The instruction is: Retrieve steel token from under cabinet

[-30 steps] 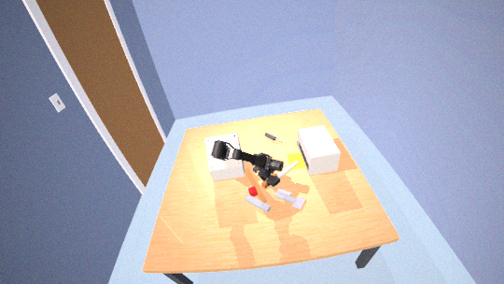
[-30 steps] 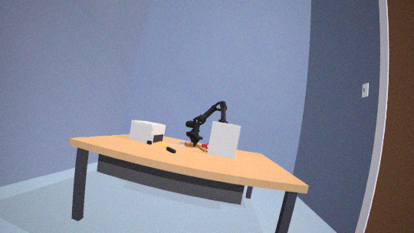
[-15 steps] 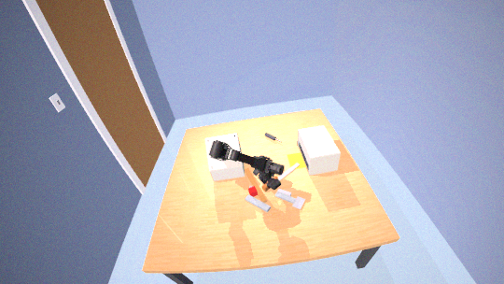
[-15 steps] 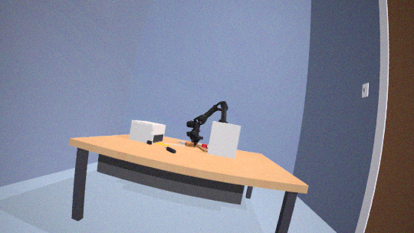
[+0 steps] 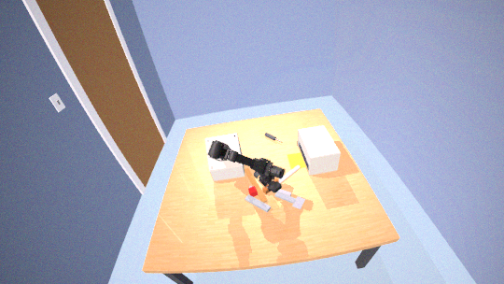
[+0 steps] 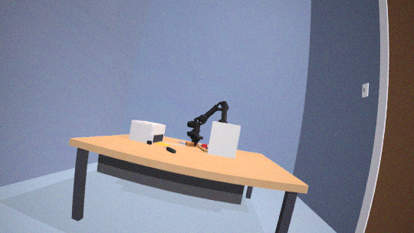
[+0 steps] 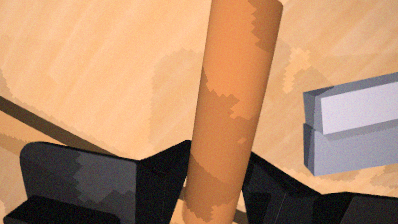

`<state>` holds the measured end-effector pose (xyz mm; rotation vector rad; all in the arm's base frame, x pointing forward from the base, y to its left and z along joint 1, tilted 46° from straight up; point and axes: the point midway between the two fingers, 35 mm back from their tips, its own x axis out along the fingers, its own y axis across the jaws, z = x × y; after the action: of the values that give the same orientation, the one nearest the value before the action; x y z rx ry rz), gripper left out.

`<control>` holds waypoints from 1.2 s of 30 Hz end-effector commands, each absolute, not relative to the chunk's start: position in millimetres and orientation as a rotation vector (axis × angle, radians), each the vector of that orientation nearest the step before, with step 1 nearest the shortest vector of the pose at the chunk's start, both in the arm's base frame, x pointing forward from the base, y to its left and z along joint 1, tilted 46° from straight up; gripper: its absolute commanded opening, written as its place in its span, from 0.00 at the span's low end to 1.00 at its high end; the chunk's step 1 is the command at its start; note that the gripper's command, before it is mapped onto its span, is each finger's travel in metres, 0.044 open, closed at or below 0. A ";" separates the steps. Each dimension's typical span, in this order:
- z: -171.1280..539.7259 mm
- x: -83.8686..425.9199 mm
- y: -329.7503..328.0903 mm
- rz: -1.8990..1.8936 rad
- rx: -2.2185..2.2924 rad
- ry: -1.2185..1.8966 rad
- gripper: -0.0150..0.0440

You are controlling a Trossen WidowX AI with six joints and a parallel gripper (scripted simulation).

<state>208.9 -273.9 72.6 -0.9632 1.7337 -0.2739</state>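
Observation:
The white cabinet [image 5: 319, 149] [image 6: 143, 131] stands on the right in the top view, its dark slotted opening facing the yellow marked area [image 5: 296, 160] [image 6: 162, 144]. The token cannot be made out in any view. My gripper [image 5: 272, 186] [image 6: 195, 143] [image 7: 216, 151] is shut on the round orange-brown handle [image 7: 235, 90] [image 6: 189, 144] of a tool, low over the table. A long pale shaft [image 5: 291, 174] runs from the gripper towards the marked area and appears to belong to that tool. Its far end is too small to judge.
Two grey bar-like pieces [image 5: 258, 203] [image 5: 289, 198] lie near the gripper; one shows in the wrist view at right. A red block [image 5: 252, 191] [image 6: 204, 146] is beside a brown strip [image 5: 250, 176]. A dark-handled screwdriver [image 5: 271, 136] [image 6: 171, 149] lies behind. A white box [image 5: 226, 173] [image 6: 224, 139] stands left.

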 end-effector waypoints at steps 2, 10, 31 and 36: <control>82.0 210.0 -280.4 -0.288 -0.967 1.726 0.25; 88.3 210.4 -286.3 -0.288 -0.967 1.726 0.25; 100.2 211.0 -297.4 -0.310 -0.950 1.718 0.25; 98.6 209.9 -296.7 -0.309 -0.947 1.721 0.34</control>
<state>209.4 -296.5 98.1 -0.9483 1.7235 -0.3062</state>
